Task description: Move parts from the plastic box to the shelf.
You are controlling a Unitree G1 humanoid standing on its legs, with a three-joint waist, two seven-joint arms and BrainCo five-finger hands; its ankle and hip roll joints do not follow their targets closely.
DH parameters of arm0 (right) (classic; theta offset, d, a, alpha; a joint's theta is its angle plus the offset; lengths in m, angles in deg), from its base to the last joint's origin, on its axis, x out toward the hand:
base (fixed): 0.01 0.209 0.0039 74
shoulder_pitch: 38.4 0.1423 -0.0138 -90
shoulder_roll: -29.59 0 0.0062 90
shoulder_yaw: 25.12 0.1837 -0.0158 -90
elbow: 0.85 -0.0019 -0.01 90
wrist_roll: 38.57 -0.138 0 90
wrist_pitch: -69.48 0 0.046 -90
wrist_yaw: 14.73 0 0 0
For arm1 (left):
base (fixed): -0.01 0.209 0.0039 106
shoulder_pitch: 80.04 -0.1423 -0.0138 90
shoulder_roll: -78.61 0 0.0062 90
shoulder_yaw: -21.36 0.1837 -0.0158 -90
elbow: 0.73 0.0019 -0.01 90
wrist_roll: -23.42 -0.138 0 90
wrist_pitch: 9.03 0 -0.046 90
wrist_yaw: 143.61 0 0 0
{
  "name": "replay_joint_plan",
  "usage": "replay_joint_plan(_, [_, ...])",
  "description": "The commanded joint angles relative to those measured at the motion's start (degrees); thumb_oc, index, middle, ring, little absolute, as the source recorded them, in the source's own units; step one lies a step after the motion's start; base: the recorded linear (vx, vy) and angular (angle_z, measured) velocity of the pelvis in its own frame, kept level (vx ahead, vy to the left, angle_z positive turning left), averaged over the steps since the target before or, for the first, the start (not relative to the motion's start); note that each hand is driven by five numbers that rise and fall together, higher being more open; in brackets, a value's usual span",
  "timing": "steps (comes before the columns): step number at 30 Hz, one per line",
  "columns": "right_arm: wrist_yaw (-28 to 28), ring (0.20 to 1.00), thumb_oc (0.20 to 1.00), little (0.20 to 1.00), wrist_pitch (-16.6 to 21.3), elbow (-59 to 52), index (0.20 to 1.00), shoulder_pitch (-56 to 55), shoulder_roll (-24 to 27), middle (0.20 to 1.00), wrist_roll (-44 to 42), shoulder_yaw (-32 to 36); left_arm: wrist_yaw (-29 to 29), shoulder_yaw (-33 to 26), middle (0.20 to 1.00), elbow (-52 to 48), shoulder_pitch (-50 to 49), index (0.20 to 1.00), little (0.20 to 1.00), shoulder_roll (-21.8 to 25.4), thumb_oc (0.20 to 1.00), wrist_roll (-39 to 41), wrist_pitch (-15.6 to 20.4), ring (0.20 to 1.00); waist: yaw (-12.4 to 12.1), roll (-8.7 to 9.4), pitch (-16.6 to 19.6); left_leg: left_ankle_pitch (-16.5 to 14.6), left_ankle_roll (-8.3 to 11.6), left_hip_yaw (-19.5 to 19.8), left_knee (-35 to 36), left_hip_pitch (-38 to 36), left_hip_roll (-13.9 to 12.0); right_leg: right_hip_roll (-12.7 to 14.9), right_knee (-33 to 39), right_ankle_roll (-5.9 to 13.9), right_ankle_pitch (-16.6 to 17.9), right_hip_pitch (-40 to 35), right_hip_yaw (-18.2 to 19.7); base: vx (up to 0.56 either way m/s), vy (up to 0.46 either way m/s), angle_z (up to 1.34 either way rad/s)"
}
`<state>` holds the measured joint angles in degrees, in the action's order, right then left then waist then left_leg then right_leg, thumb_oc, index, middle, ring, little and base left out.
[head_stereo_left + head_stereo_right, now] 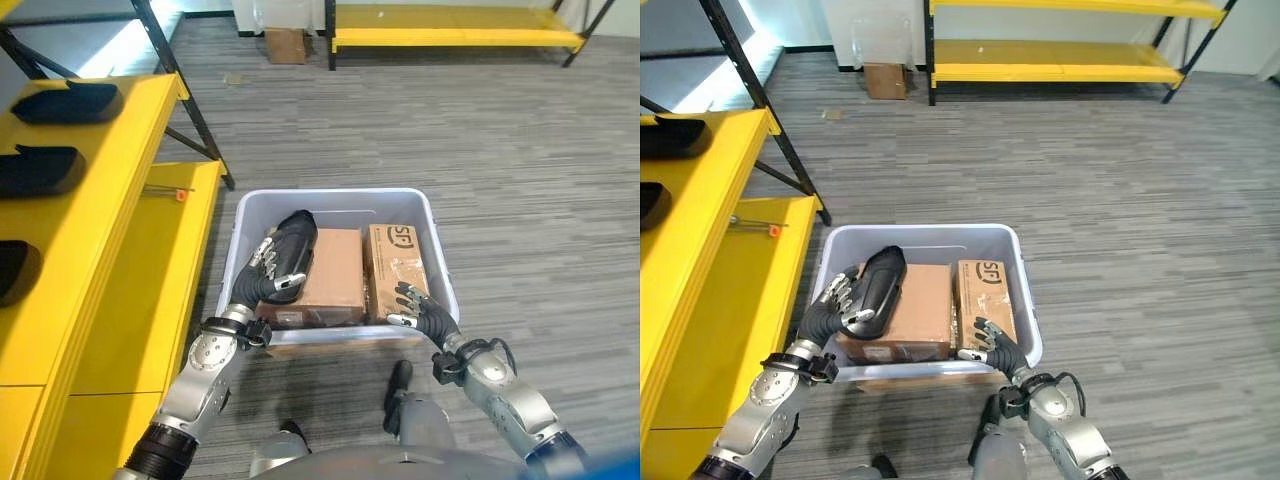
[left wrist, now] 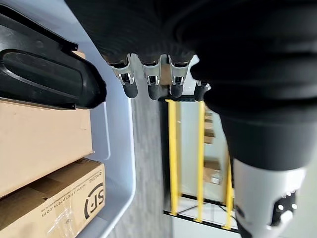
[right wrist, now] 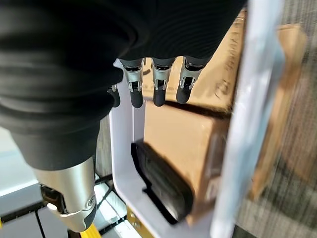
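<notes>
Two hands are working inside the pale blue plastic box (image 1: pixel 440 262) on the floor. The left hand (image 1: pixel 272 268) is reaching with loosely spread fingers beside the long black moulded part (image 1: pixel 292 246) lying across the brown cardboard cartons (image 1: pixel 335 275), gripping nothing. The right hand (image 1: pixel 418 308) is hovering relaxed and empty at the near rim. Next, I'd judge, fingers must wrap the part before lifting toward the yellow metal shelf (image 1: pixel 120 250).

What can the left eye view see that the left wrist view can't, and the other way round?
The left eye view alone takes in the yellow shelf with black parts lying on it, and the right hand at the box's near rim. The left wrist view alone gives a close look at the left hand's fingers, straight, holding nothing. Both show the plastic box, a black part inside it and two cardboard boxes.
</notes>
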<state>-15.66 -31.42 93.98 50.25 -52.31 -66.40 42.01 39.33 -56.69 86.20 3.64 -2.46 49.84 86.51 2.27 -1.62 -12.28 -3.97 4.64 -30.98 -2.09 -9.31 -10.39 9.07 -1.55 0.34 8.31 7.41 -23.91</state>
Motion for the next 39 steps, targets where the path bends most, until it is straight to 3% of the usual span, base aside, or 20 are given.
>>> replay_joint_plan(1, [-0.23,1.0,1.0,1.0,1.38,-2.19,1.0,0.58,-0.87,1.0,0.43,0.68,0.73,-1.36,1.0,-4.75,1.96,1.0,1.0,1.07,1.0,0.54,3.5,1.0,0.38,2.72,1.63,-0.88,-2.04,0.99,-1.37,2.89,1.37,2.67,-3.55,7.59,-7.05,-3.46,-0.47,0.09,-0.053,-0.23])
replay_joint_plan(9, [-0.02,1.0,1.0,1.0,0.75,-2.4,1.0,0.8,-0.5,1.0,-0.18,-0.18,-1.16,-1.7,1.0,-5.78,1.02,1.0,1.0,1.31,1.0,1.27,2.06,1.0,0.24,2.66,1.52,-0.72,-1.28,-0.14,-3.37,3.91,-0.61,1.38,-3.45,5.74,-9.51,-5.21,-1.22,0.05,-0.077,-0.01])
replay_joint_plan(13, [0.88,1.0,1.0,1.0,0.68,-2.89,1.0,0.92,-0.32,1.0,0.81,-0.16,-0.54,-0.97,1.0,-5.64,2.07,1.0,1.0,1.44,1.0,2.02,2.14,1.0,1.39,2.64,1.51,-3.25,-1.89,-1.71,-8.51,4.72,-0.15,0.62,-4.17,4.37,-11.03,-5.31,-0.97,0.04,-0.087,0.06])
replay_joint_plan(15, [0.66,1.0,1.0,1.0,0.92,-3.04,1.0,1.01,-0.21,1.0,1.0,-0.17,-0.22,-0.6,1.0,-5.61,2.62,1.0,1.0,1.42,1.0,2.84,2.03,1.0,1.32,2.35,1.13,-1.83,-1.06,-0.75,-12.04,6.57,-0.75,-0.39,-4.39,3.51,-11.85,-5.55,-0.2,0.03,-0.063,0.1])
replay_joint_plan(16, [0.22,1.0,1.0,1.0,1.43,-2.63,1.0,1.44,-0.15,1.0,0.87,-0.49,0.15,-0.27,1.0,-5.23,3.09,1.0,1.0,0.92,1.0,2.52,2.11,1.0,1.13,2.2,0.42,0.26,-0.14,0.42,-14.82,8.55,-2.74,-1.38,-4.98,2.41,-13.22,-6.1,0.93,0.04,0.016,0.1])
replay_joint_plan(19, [0.59,1.0,1.0,1.0,0.98,-2.85,1.0,1.87,-0.19,1.0,1.32,-0.77,1.01,-0.02,1.0,-4.5,3.14,1.0,1.0,-0.21,1.0,2.15,2.63,1.0,1.63,1.92,0.83,2.83,0.95,0.94,-10.5,6.99,-6.25,-0.97,-6.57,2.0,-14.51,-5.57,1.43,0.06,0.207,-0.11])
replay_joint_plan(20, [0.65,1.0,1.0,1.0,1.08,-3.22,1.0,1.66,-0.06,1.0,1.65,-0.99,1.9,0.33,1.0,-4.37,2.94,1.0,1.0,-0.5,1.0,1.76,3.05,1.0,1.63,1.76,1.16,7.02,2.75,2.27,-8.19,6.25,-8.67,-0.83,-7.06,1.83,-14.97,-5.18,2.09,0.06,0.322,-0.25])
replay_joint_plan(24, [-2.4,1.0,1.0,1.0,2.63,-2.46,1.0,2.36,0.8,1.0,-0.2,-1.71,2.09,1.88,1.0,-1.77,4.13,1.0,1.0,-1.62,1.0,1.5,5.62,1.0,2.28,2.76,1.3,18.55,6.63,6.74,-7.06,8.02,-17.97,1.65,-9.59,1.25,-16.15,-3.16,4.94,0.0,0.423,-0.19])
replay_joint_plan(25, [-2.53,1.0,1.0,1.0,3.51,-1.81,1.0,2.92,1.01,1.0,-2.27,-0.95,1.76,2.07,1.0,-1.19,4.92,1.0,1.0,-1.45,1.0,1.54,5.34,1.0,2.71,2.55,1.38,15.81,6.15,5.07,-6.42,7.03,-17.12,3.05,-12.02,1.85,-16.85,-2.34,4.49,-0.01,0.457,-0.06])
replay_joint_plan(27, [-3.36,1.0,1.0,1.0,4.22,-1.07,1.0,2.98,0.87,1.0,-4.56,0.14,1.08,2.56,1.0,-0.53,5.76,1.0,1.0,-1.59,1.0,1.8,4.4,1.0,3.03,2.29,1.35,14.34,5.88,4.85,-6.64,7.24,-16.19,3.66,-13.75,2.21,-17.4,-1.83,4.88,0.06,0.305,-0.24])
replay_joint_plan(28, [-4.66,1.0,1.0,1.0,3.95,-0.75,1.0,2.69,0.62,1.0,-6.81,1.33,0.59,3.07,1.0,-0.14,6.59,1.0,1.0,-1.76,1.0,1.44,3.11,1.0,3.48,1.83,1.12,12.18,5.27,4.08,-7.25,7.07,-14.6,3.82,-14.5,2.63,-17.51,-1.98,5.36,0.15,0.401,-0.15])
replay_joint_plan(29, [-5.22,1.0,1.0,1.0,2.83,-0.61,1.0,2.36,-0.01,1.0,-10.26,2.71,-0.58,3.66,1.0,-0.27,7.52,1.0,1.0,-1.78,1.0,1.49,1.6,1.0,3.97,1.38,0.72,9.6,4.18,3.84,-8.71,7.48,-12.61,3.84,-14.36,3.19,-16.91,-2.62,6.3,0.18,0.415,-0.02])
replay_joint_plan(32, [-3.96,1.0,1.0,1.0,1.72,-0.47,1.0,0.83,-1.05,1.0,-8.44,4.17,-1.48,3.97,1.0,-0.29,7.33,1.0,1.0,-0.85,1.0,1.79,0.33,1.0,4.57,1.5,0.58,2.87,1.42,2.37,-8.63,6.52,-8.98,6.0,-14.57,5.56,-15.18,-3.15,7.24,0.15,0.259,-0.05])
replay_joint_plan(35, [-2.36,1.0,1.0,1.0,0.84,-3.77,1.0,-2.04,-1.59,1.0,-6.21,4.59,-1.79,4.21,1.0,-1.4,5.7,1.0,1.0,0.74,1.0,2.03,1.29,1.0,4.43,1.68,0.35,0.45,-0.44,2.3,-7.45,5.49,-6.02,8.0,-13.47,8.51,-12.76,-3.44,7.67,0.12,0.144,0.11])
replay_joint_plan(39, [-1.38,1.0,1.0,1.0,0.47,-4.96,1.0,-2.56,-1.62,1.0,-4.54,3.73,-1.41,4.46,1.0,-2.17,4.62,1.0,1.0,1.67,1.0,2.59,2.74,1.0,3.59,1.91,-0.44,-0.41,-1.3,2.91,-8.19,6.35,-5.24,8.76,-13.08,9.43,-12.34,-3.27,8.0,0.07,0.032,-0.01])
